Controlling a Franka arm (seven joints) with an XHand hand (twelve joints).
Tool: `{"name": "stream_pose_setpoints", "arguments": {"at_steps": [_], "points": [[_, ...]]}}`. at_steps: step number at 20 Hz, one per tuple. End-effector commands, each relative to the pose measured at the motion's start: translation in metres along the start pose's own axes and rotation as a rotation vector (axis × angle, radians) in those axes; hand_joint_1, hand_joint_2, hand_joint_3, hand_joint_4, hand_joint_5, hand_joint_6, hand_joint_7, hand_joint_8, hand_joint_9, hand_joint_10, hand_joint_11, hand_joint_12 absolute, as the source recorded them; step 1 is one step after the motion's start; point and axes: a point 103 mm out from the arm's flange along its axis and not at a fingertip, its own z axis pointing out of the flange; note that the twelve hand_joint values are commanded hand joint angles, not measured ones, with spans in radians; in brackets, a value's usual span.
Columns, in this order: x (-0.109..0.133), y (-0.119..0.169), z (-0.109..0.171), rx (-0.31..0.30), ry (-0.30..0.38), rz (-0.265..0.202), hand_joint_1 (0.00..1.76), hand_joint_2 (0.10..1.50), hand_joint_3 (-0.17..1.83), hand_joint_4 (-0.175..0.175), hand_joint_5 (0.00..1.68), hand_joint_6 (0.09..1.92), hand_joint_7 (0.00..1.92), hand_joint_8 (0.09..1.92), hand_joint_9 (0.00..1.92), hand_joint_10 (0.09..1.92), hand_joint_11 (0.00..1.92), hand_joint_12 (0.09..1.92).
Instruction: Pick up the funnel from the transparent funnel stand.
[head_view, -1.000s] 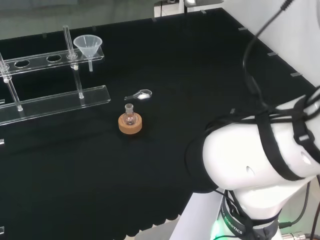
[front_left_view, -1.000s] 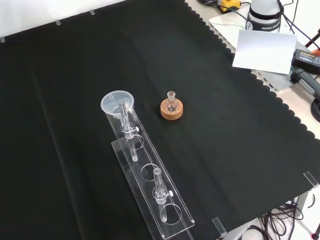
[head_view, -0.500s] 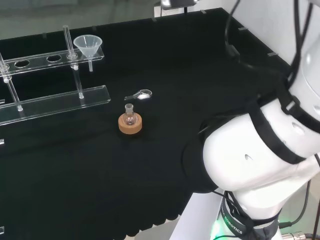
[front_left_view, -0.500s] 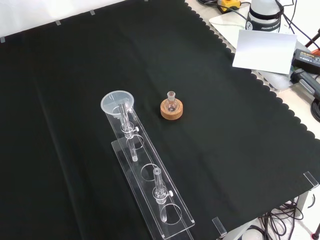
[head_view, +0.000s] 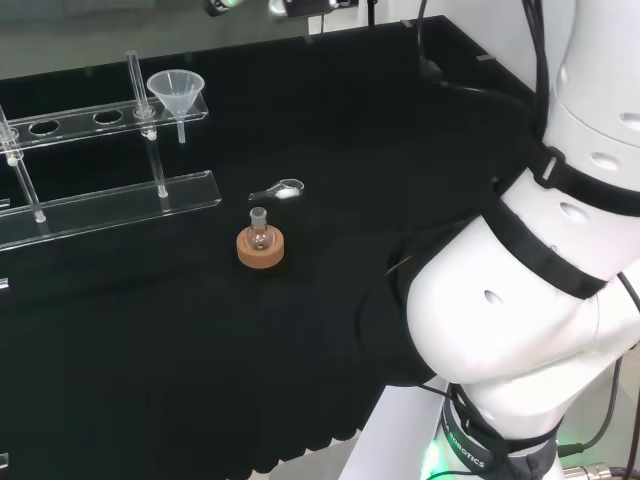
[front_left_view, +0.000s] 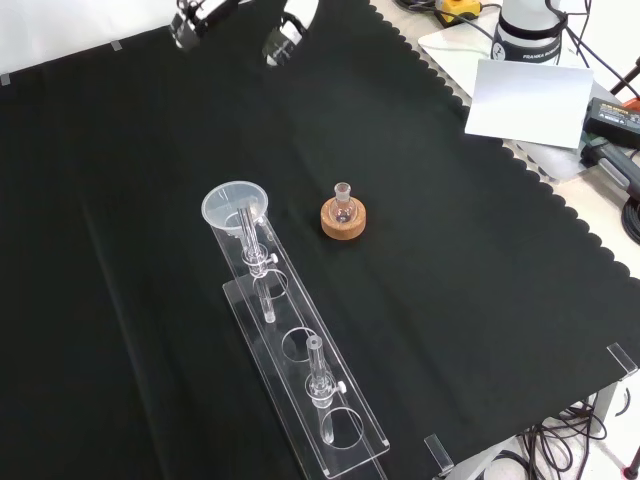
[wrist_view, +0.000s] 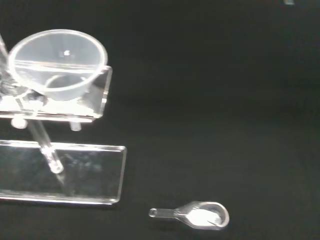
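The clear funnel sits in the end hole of the transparent stand at the far left of the head view. From the front, the funnel tops the stand near the middle of the cloth. Up close in the wrist view, the funnel rests in the stand's upper shelf above the base plate. Parts of the hand reach in at the top edge of the front view, spread apart and holding nothing, well away from the funnel. The hand also touches the head view's top edge.
A small flask on a cork ring stands right of the stand in the head view, and a small clear spoon lies just beyond it. The spoon appears in the wrist view too. The arm's white links fill the right.
The arm's links have swung up and over at the right of the head view. Parts of the hand have come in at the top edge of the front view. The ware has not moved.
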Motion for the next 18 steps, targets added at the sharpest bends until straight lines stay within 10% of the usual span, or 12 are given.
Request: {"name": "stream_pose_setpoints", "arguments": {"at_steps": [1,18], "points": [[0.033,0.033,0.023,0.075,-0.026,-0.050,0.39,0.97,0.22,0.020,0.24,0.09,0.06,0.52,0.21,0.70,0.13,1.39],[0.060,0.069,0.059,0.214,-0.111,-0.058,0.53,0.83,0.17,0.021,0.10,0.09,0.00,0.48,0.11,0.73,0.09,1.43]]}}
